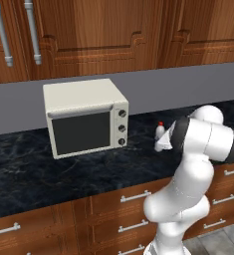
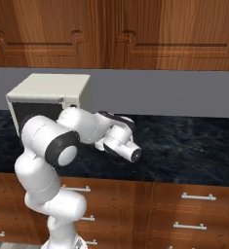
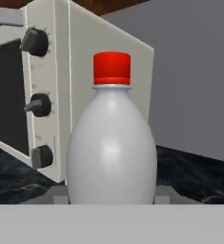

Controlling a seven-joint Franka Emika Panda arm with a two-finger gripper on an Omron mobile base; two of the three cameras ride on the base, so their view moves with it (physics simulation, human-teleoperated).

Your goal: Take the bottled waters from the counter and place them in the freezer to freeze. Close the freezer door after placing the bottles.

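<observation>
The bottle (image 3: pixel 111 152), grey with a red cap (image 3: pixel 112 67), is seen upright right in front of the end effector (image 3: pixel 111 198), its belly set between the two fingertips (image 3: pixel 56 194), which are pressed against its sides low down; the end effector is clamped on it. In the left base view the bottle (image 1: pixel 160 135) is seen on the tabletop (image 1: pixel 63 174) at the tip of the arm. The toaster oven (image 3: pixel 42 90) is seen behind the bottle and to the left of the end effector, its three knobs facing the camera.
</observation>
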